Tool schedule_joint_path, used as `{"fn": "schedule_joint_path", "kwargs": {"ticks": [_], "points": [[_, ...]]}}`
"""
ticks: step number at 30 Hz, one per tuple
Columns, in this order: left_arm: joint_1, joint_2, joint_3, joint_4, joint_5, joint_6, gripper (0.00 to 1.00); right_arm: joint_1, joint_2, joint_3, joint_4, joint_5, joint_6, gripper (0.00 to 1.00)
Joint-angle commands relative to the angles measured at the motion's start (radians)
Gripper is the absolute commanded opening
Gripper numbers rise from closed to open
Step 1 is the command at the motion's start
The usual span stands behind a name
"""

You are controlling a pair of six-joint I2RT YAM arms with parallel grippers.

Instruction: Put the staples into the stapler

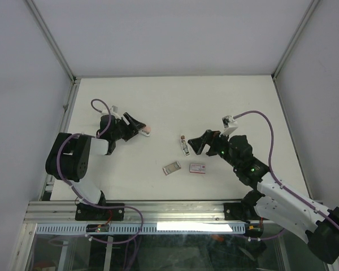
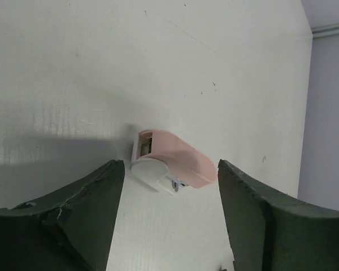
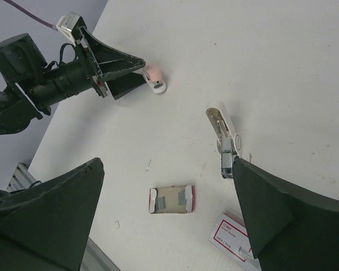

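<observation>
Both pairs of fingers are spread wide, holding nothing. The left gripper [image 2: 169, 167] straddles a small pink object [image 2: 178, 155] without touching it, its arm stretched low. The right gripper [image 3: 168, 165] hovers by the open white stapler [image 3: 223, 127], whose long axis points away from the bases. Nearer the bases, the staples box [image 1: 198, 167] lies crosswise beside its grey tray [image 1: 170, 168]. The tray's contents are unclear.
</observation>
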Motion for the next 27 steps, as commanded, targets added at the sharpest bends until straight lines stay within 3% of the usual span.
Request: {"fn": "schedule_joint_path", "kwargs": {"ticks": [1, 4, 7, 17, 27], "points": [[0.005, -0.037, 0.029, -0.015, -0.010, 0.080, 0.77, -0.012, -0.025, 0.016, -0.005, 0.035, -0.047, 1.00], [0.013, -0.090, 0.009, -0.051, -0.064, 0.103, 0.92, -0.012, -0.033, 0.020, -0.032, 0.048, -0.064, 0.99], [0.017, -0.169, -0.035, -0.070, -0.133, 0.110, 0.97, -0.013, -0.032, 0.025, -0.061, 0.053, -0.087, 0.99], [0.007, -0.470, -0.171, -0.118, -0.137, 0.114, 0.97, 0.049, 0.223, 0.113, -0.122, 0.109, -0.171, 0.89], [-0.078, -0.661, -0.271, -0.154, -0.091, 0.069, 0.96, 0.132, 0.509, 0.215, -0.027, 0.189, -0.246, 0.82]]}}
